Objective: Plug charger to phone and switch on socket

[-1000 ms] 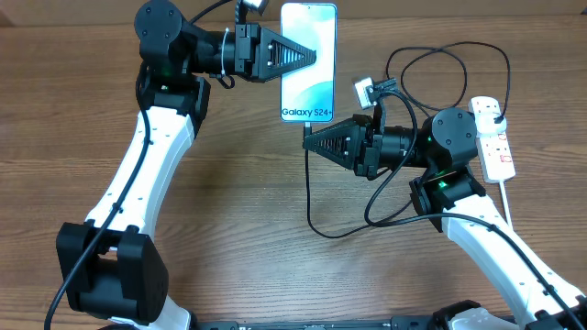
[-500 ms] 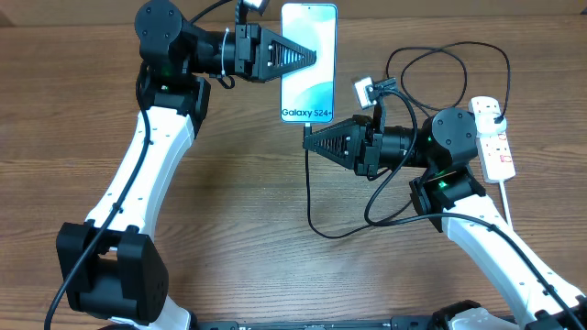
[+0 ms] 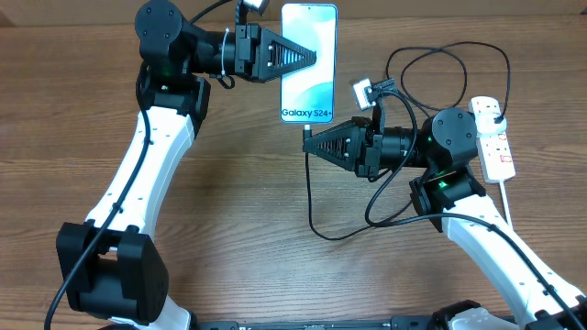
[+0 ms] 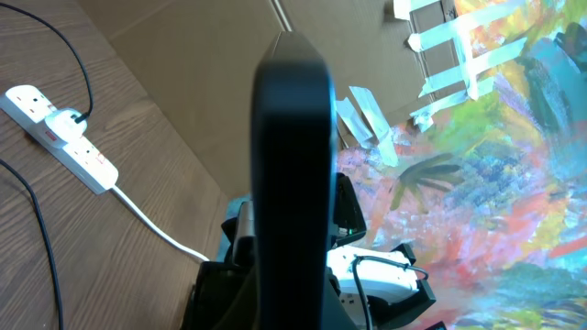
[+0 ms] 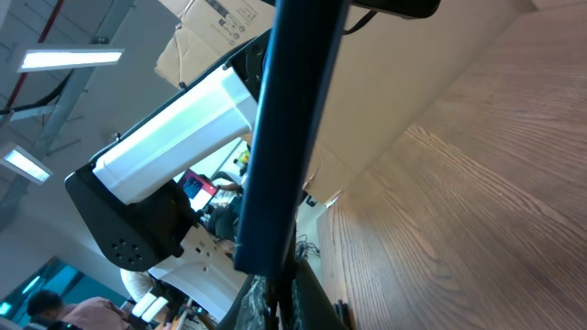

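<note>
Pinching charger [image 3: 308, 188], right gripper [image 3: 307, 142] apparently meets phone [image 3: 308, 92].

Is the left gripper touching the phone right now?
Touching. Overhead, the left gripper clamps the phone by its left edge; its wrist view shows the phone edge-on in the grip.

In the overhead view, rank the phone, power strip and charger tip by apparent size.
Largest to smallest:
phone, possibly raised nearer the camera
power strip
charger tip, barely visible

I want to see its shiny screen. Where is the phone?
From overhead, the phone is top middle, gripped by the left pincer, with the right pincer holding the charger just below it.
</note>
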Controlling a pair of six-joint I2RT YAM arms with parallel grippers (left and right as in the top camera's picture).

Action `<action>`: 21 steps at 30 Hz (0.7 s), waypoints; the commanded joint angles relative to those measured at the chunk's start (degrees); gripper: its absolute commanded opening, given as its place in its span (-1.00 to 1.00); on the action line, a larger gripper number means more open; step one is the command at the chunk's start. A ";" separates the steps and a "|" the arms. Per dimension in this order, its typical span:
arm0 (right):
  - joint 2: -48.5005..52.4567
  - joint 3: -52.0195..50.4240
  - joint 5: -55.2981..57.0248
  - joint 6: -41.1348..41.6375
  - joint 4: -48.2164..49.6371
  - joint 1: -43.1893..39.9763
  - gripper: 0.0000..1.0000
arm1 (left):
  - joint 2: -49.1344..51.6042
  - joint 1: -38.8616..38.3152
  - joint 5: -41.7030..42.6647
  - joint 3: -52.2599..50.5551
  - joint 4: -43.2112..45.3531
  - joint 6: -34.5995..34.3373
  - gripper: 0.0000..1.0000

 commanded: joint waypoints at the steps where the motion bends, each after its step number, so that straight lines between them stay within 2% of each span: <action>1: -0.15 1.66 -0.02 0.28 1.55 -0.37 -0.93 | -1.07 -0.57 0.52 1.29 0.24 1.14 -0.91; 21: -0.15 1.66 0.70 0.44 1.22 -0.37 -0.93 | -1.07 -0.76 -0.63 1.29 -0.35 -1.73 -0.91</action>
